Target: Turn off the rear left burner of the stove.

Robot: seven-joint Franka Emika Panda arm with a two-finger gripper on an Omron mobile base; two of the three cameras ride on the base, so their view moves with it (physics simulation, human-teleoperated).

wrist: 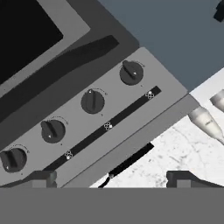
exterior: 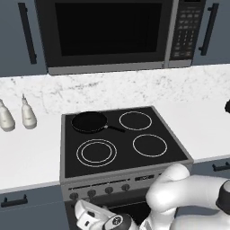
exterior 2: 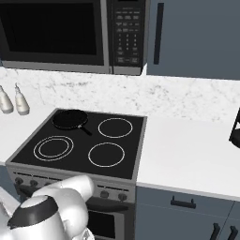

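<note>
Before the stove (exterior: 121,134) knobs (wrist: 92,101), the hand (wrist: 112,177).

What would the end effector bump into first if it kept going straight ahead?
Probably the stove's grey front panel, near the second knob. The end effector points there, though depth is unclear.

A black frying pan (exterior 2: 70,119) (handle pointing right) covers the stove's (exterior 2: 136,159) rear left burner.

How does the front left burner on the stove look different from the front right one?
The front left burner is marked by two nested white rings; the front right burner has a single ring. The front left burner's outer ring looks larger than the front right's. Both are bare black glass, with nothing on them.
</note>
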